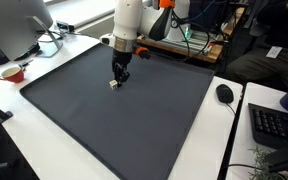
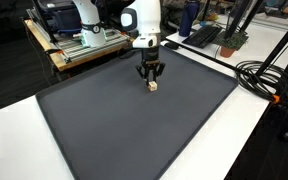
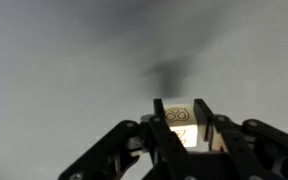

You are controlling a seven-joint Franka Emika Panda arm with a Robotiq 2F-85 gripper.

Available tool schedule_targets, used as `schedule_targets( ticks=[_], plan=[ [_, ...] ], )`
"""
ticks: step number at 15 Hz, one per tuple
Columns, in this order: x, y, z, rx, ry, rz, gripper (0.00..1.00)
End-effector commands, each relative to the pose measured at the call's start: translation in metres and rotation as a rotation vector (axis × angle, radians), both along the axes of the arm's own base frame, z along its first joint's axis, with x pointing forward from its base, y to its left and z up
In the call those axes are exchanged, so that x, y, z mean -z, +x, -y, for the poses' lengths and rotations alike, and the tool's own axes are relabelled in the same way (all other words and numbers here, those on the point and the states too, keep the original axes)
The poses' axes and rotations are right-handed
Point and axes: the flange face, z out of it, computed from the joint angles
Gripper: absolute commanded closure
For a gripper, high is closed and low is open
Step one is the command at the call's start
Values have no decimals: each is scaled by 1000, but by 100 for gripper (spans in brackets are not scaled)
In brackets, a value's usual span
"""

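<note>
My gripper (image 3: 180,106) has its two black fingers closed against the sides of a small pale wooden block (image 3: 178,117) with a drawn symbol on its top face. In both exterior views the gripper (image 1: 118,76) (image 2: 150,76) points straight down over the far part of a large dark grey mat (image 1: 114,120) (image 2: 134,125). The block (image 1: 113,85) (image 2: 153,87) sits at the fingertips, at or just above the mat surface. I cannot tell whether it touches the mat.
The mat lies on a white table (image 1: 9,100). A monitor (image 1: 14,25) and a red cup (image 1: 12,72) stand beside one edge. A mouse (image 1: 224,93) and a keyboard (image 1: 274,125) lie beside another. Black cables (image 2: 264,75) lie by the mat.
</note>
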Motion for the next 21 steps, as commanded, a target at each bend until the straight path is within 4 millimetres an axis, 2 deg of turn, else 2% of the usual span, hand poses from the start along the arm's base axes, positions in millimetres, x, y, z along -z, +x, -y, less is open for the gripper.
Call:
schedule_targets(
  ticks=[1,11,12,20,21],
  plan=[
    [0,0,1,-1,0,0,66],
    [0,0,1,-1,0,0,66],
    [0,0,1,-1,0,0,91],
    [20,7,-5,-22,36,-48,91],
    [22,7,-4,-21,40,-53,49]
  ],
)
